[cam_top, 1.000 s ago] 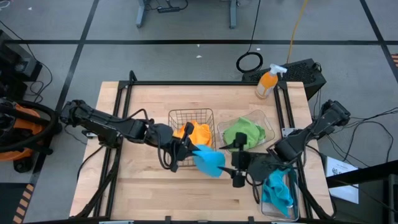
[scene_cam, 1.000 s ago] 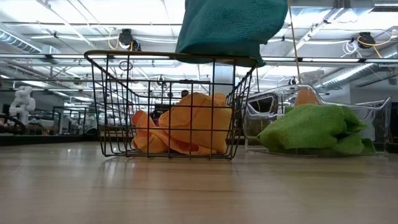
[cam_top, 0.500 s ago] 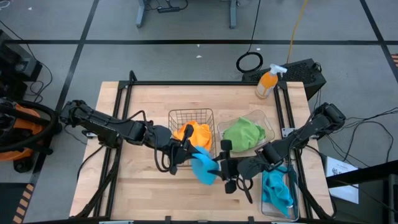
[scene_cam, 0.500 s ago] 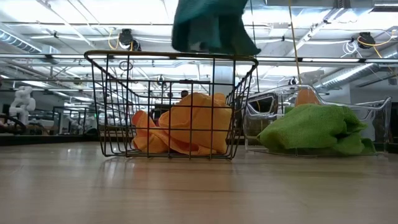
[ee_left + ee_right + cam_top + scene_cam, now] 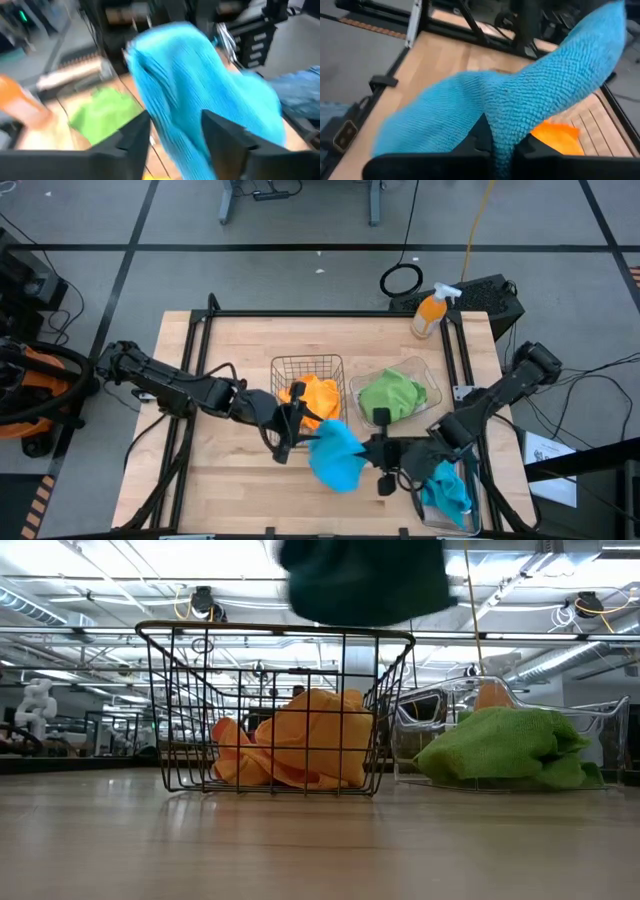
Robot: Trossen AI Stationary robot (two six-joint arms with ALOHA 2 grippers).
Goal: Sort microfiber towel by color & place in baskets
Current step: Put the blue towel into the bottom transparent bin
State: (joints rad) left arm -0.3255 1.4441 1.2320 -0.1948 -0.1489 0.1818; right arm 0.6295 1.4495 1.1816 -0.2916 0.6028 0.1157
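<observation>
A bright blue towel (image 5: 335,457) hangs in the air between my two grippers, near the wire basket's front right corner; the low view shows it (image 5: 360,580) above the basket's rim. My right gripper (image 5: 373,453) is shut on it from the right. My left gripper (image 5: 290,435) is open at the towel's left side, its fingers (image 5: 135,135) standing on either side of the cloth (image 5: 200,100). Orange towels (image 5: 315,393) lie in the wire basket (image 5: 285,367), green ones (image 5: 388,393) in the clear tub (image 5: 428,380), and another blue one (image 5: 447,490) in the clear bin (image 5: 478,510). My right gripper pinches a bunched fold in the towel's middle (image 5: 502,117) between its two fingers, coming roughly level from the table's right side. The towel is lifted clear of the table and drapes out to both sides of the fingers. Whether my left gripper touches the cloth I cannot tell.
An orange spray bottle (image 5: 430,312) and a black box (image 5: 492,295) stand at the far right corner. Bare wood (image 5: 240,490) lies toward the near left. The metal frame rails (image 5: 200,380) run along the table's sides.
My right gripper went toward the table's left to the hanging towel, took hold of it, and has drawn back a little to the right. The towel has shifted toward the near edge and right, away from my left gripper, and spread wider.
</observation>
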